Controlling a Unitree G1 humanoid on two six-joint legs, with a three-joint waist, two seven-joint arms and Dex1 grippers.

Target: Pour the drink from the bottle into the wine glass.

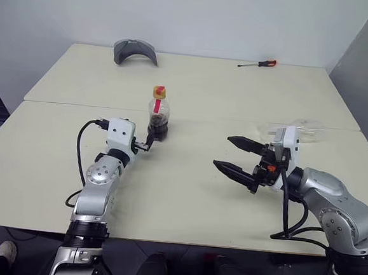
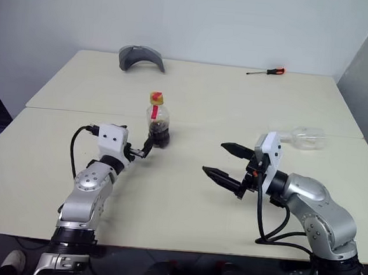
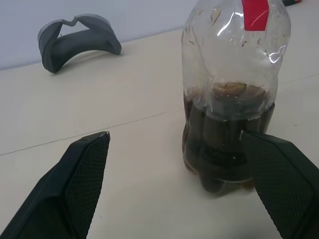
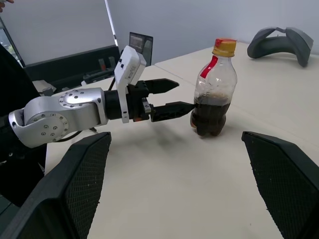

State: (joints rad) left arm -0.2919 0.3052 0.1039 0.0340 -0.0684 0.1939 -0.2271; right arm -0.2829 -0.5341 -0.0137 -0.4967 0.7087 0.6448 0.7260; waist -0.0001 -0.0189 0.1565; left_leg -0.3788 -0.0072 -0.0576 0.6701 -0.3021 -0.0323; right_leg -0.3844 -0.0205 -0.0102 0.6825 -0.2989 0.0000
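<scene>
We judge the bottle (image 1: 158,115), capped and about a third full of cola, light and slippery, best gripped low on its belly by the released left end effector (image 1: 146,142) at its 7 o'clock, the right end effector (image 1: 235,157) likewise released.

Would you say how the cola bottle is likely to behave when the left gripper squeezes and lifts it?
The bottle looks like thin clear plastic, so it may dent. Its drink fills only the lower part, so probably light, bottom-heavy, and sloshing when tilted.

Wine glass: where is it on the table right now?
The wine glass lies on its side on the table, right half in the head views, just beyond the open right gripper and well right of the bottle.
</scene>
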